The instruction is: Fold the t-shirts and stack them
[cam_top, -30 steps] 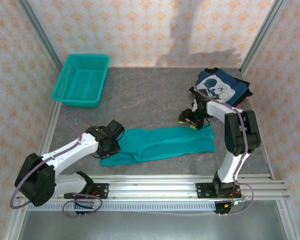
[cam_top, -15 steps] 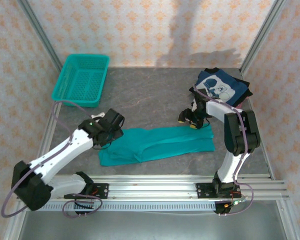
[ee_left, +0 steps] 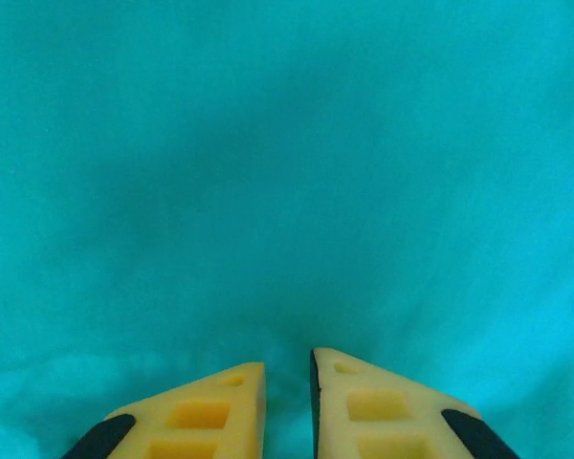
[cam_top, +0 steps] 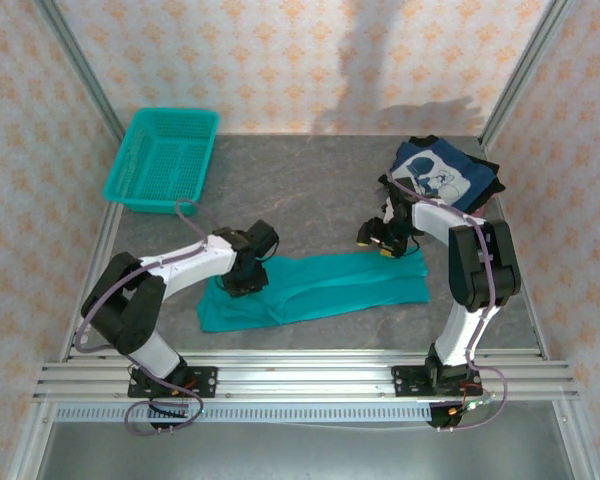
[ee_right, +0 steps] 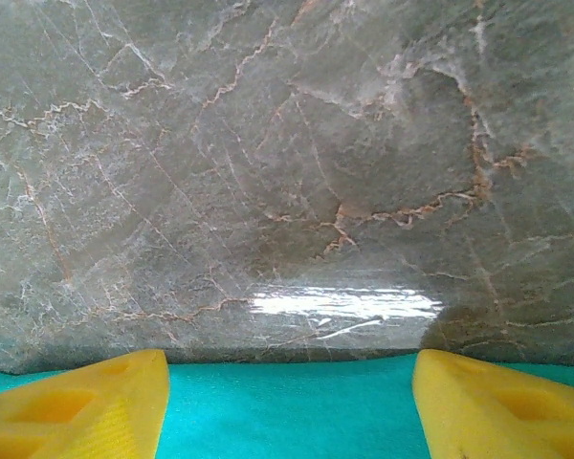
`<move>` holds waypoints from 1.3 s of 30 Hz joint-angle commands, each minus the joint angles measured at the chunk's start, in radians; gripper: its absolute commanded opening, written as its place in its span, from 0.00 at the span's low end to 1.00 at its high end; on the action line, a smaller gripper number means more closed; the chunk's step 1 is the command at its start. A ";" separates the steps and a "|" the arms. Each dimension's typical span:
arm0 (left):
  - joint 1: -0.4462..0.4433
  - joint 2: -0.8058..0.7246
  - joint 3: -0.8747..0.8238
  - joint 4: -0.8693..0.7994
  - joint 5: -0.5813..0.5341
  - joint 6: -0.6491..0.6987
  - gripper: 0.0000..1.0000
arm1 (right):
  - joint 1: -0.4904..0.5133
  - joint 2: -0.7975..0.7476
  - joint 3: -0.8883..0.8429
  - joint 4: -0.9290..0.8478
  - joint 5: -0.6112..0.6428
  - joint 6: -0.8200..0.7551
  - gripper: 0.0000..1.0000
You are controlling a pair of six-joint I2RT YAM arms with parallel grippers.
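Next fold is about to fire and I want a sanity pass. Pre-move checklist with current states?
1. Left hand gripping the teal t-shirt: not yet. The jaws are nearly together above the cloth.
2. Right hand open: ok. Its fingers are wide apart at the shirt's far edge.
3. Teal t-shirt folded into a long strip: ok.
4. Navy t-shirt folded at far right: ok.
5. Shirts stacked: not ok. They lie apart.
6. Basket away from the cloth: ok.
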 commanded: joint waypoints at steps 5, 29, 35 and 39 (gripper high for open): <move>-0.063 -0.242 -0.142 -0.040 0.090 -0.066 0.19 | 0.002 0.005 0.002 -0.054 0.072 -0.021 0.69; 0.155 0.256 0.217 -0.080 -0.237 0.090 0.26 | -0.007 -0.033 -0.018 -0.143 0.389 0.050 0.68; 0.188 0.434 0.464 -0.095 -0.258 0.224 0.25 | -0.058 -0.036 -0.046 -0.172 0.453 0.095 0.68; 0.198 0.611 0.761 -0.169 -0.291 0.319 0.26 | -0.080 -0.051 -0.063 -0.213 0.488 0.104 0.67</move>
